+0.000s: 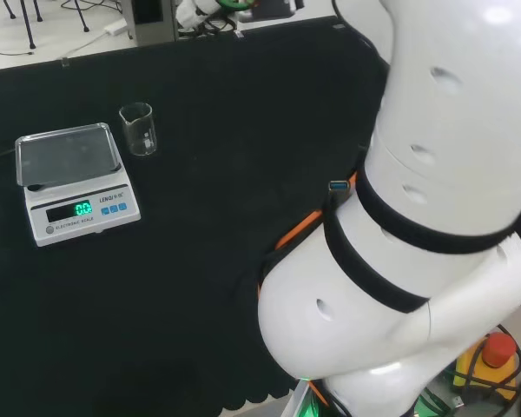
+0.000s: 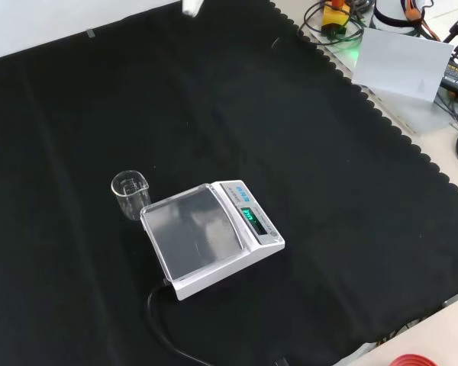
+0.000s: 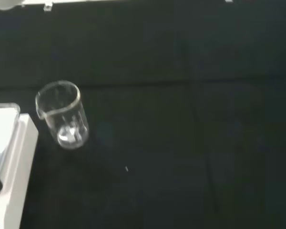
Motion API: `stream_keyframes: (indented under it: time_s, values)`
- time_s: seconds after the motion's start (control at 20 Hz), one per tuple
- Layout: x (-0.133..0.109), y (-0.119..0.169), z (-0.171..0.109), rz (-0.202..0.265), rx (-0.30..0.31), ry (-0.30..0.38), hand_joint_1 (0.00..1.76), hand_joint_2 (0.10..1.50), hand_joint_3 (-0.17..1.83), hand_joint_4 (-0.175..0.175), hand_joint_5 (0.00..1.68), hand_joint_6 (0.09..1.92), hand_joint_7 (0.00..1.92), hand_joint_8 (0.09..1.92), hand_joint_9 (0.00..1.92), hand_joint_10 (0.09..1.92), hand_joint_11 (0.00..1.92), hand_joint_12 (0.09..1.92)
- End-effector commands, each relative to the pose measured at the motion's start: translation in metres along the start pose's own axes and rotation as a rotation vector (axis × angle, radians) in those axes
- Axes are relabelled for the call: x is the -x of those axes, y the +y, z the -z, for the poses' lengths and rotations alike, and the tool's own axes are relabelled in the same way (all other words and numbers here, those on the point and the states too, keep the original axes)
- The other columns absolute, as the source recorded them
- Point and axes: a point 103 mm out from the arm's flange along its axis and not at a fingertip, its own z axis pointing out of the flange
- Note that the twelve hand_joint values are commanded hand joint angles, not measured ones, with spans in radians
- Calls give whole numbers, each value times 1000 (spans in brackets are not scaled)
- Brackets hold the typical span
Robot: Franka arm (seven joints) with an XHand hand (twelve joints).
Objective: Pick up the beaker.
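- A clear beaker (image 1: pixel 138 129) (image 2: pixel 130 194) (image 3: pixel 62 114) is seen upright on the black surface (image 2: pixel 305 137), just beside a scale (image 1: pixel 74 182) (image 2: pixel 210 236).
- The fingers' state cannot be told.

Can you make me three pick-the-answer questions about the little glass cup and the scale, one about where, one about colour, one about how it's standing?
1. Where does the beaker stand in the front view?
A. on the scale's pan
B. on the cloth, left of the scale
C. right of the scale

2. What colour are the scale's lit digits?
A. green
B. red
C. blue

3. How is the beaker standing?
A. lying on its side
B. upside down
C. upright, mouth up

Answers:
1. B, since the beaker sits on the black cloth just beside the scale's left corner, not on its pan.
2. A, since the display glows green in the head view and the front view.
3. C, since its open rim faces up and its base rests on the cloth, as the wrist view also shows.
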Motion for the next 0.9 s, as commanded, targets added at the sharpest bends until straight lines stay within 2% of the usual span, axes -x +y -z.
stream_keyframes:
  time_s: [0.05, 0.6, 0.9]
  values:
    - [-52, 51, -12, 90, 37, -1, 594, 738, 80, 10, 30, 87, 0, 596, 201, 863, 0, 1457]
    - [-132, 114, -55, 180, -5, -46, 592, 738, 78, 13, 21, 87, 0, 597, 194, 864, 0, 1447]
    - [-156, 146, -103, 214, -74, -82, 588, 738, 75, 15, 17, 87, 0, 584, 178, 867, 0, 1428]
